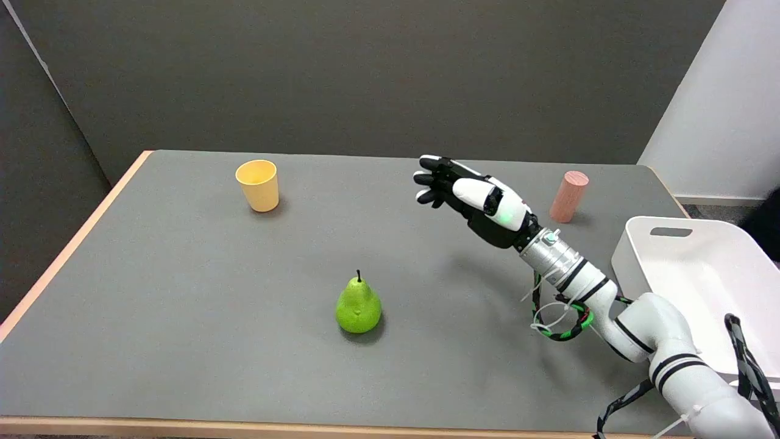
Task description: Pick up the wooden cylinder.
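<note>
The wooden cylinder (568, 196) stands upright near the table's far right corner, pale reddish wood with a flat round top. My right hand (469, 196) hovers above the table to the left of it, a clear gap between them. The hand's fingers stretch out toward the far left and hold nothing. The white arm reaches in from the lower right.
A yellow cup (258, 185) stands upright at the far left. A green pear (358, 306) sits in the middle near the front. A white bin (701, 286) lies on the table's right side. The grey table (183, 292) has a wooden rim.
</note>
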